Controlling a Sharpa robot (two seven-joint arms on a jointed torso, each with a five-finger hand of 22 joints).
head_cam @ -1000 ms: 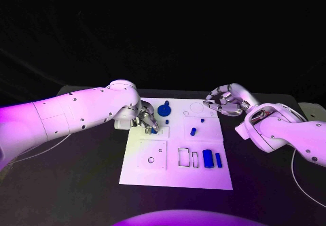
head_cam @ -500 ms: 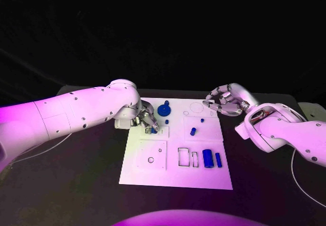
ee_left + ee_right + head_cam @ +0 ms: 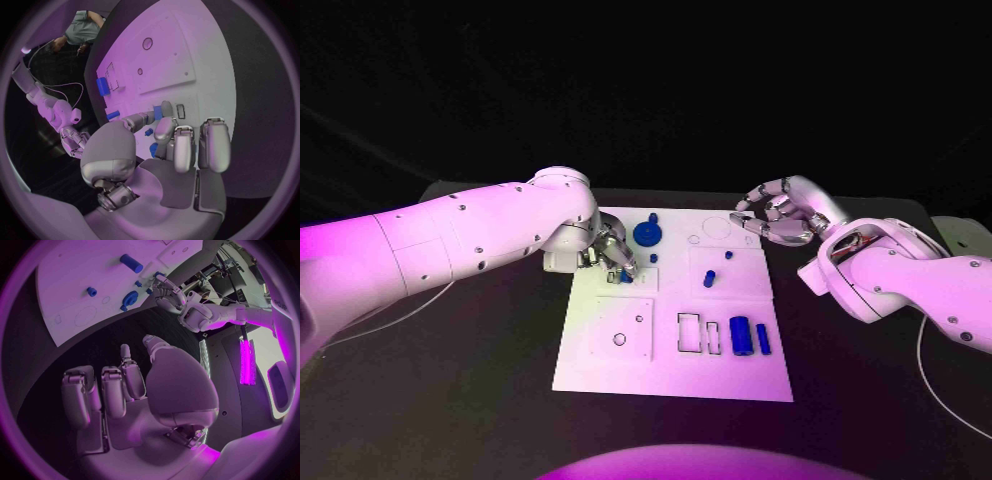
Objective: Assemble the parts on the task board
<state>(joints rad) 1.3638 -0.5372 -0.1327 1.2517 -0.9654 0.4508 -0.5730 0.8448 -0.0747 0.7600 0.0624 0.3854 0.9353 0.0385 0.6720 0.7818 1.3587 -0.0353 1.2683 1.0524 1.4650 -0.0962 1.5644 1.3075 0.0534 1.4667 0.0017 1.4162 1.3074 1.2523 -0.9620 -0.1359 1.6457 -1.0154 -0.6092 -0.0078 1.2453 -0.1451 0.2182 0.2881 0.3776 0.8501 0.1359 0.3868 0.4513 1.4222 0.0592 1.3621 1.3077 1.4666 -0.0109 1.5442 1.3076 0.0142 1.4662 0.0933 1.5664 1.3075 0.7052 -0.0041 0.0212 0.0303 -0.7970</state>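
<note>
On the task board [image 3: 672, 370], near to far, the blue block [image 3: 740, 336] lay lengthwise toward the robot, untouched; beyond, the left hand [image 3: 615, 256] was nearer, fingers [image 3: 164, 131] on small parts [image 3: 626, 279], grasp indeterminate; the right hand [image 3: 776, 218] curled, apparently empty.

flat white task board [image 3: 668, 372]: I read matt, smooth plastic
small blue parts [image 3: 740, 336]: smooth plastic
silver left hand [image 3: 181, 145]: satin metal

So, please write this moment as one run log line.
left hand: fingers on task board | right hand: curled, holds nothing
</note>
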